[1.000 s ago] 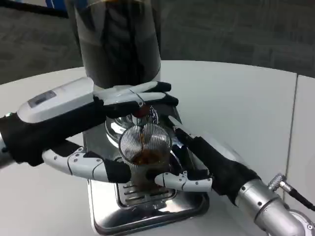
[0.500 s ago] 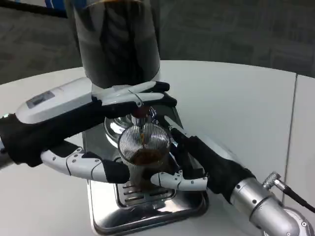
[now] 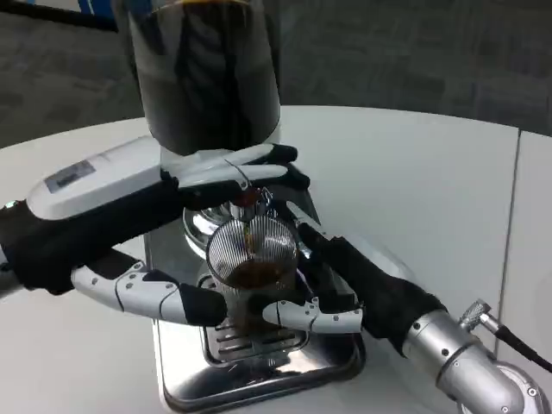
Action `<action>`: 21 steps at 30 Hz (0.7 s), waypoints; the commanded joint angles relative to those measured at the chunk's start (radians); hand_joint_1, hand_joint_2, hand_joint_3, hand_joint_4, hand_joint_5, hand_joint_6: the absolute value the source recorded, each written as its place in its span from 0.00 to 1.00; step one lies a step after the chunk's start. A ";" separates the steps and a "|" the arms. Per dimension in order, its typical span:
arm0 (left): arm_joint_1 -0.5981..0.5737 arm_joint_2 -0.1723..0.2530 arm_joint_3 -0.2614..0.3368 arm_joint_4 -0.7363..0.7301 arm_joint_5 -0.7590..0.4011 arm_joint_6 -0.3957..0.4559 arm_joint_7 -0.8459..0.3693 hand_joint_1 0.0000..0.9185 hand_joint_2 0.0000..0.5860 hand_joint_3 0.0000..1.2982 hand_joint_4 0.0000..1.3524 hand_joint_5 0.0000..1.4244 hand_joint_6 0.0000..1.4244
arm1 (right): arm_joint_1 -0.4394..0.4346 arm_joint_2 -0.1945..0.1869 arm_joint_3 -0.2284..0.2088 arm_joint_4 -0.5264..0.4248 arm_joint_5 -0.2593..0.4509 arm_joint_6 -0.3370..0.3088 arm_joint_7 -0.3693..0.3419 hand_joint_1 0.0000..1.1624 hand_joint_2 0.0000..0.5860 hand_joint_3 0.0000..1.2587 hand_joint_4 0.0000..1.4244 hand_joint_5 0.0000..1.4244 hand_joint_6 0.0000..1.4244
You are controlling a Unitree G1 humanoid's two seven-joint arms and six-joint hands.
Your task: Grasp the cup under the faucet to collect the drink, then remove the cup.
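— White table (image 3: 414, 172), grey carpet behind. Where's the cup (image 3: 252, 263)?

— Held above the steel drip tray (image 3: 285, 371), right under the faucet (image 3: 247, 197). It's clear and ribbed, with a thin brown stream falling into it and dark drink pooled at the bottom.

— Who holds it?

— The right hand (image 3: 345, 285) wraps it from the right, fingers curled round the wall. The left hand (image 3: 172, 224) has its upper fingers laid over the faucet, its lower ones reaching under toward the cup's base.

— Above?

— A dispenser tank (image 3: 207, 69) full of dark liquid.
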 commanded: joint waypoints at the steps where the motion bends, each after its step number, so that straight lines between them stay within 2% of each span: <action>1: 0.045 0.035 -0.025 0.024 0.059 0.005 -0.031 0.00 0.21 0.12 0.02 0.09 0.06 | 0.009 0.002 -0.002 -0.012 0.005 0.002 -0.004 0.50 0.35 0.00 0.00 0.00 0.01; 21: 0.052 0.054 -0.042 0.037 0.078 -0.028 -0.015 0.00 0.21 0.12 0.03 0.09 0.06 | 0.016 0.004 0.000 -0.025 0.007 -0.001 -0.002 0.50 0.35 0.00 0.00 0.00 0.01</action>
